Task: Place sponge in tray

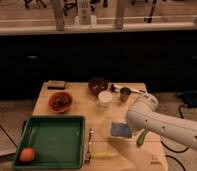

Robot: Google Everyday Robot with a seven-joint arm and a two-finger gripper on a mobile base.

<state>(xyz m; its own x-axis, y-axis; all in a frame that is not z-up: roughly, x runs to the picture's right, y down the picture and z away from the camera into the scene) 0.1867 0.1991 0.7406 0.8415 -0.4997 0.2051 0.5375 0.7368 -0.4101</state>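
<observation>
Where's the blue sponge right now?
In the camera view, the sponge lies on the table, front right, between the tray on its left and the arm on its right; the gripper is hidden behind that arm.

This looks like an office or lab floor, not a home. The gripper sits hidden under the white arm (159,122), over the right side of a small wooden table (142,157). Far beyond it, a glass partition (102,12) shows wheeled chair bases (36,4) above a long dark counter front (92,55). To its right, dark cabling (189,98) lies on speckled hard flooring (12,112). To its left and just beyond it stand bowls (60,101) and cups (105,98).
</observation>
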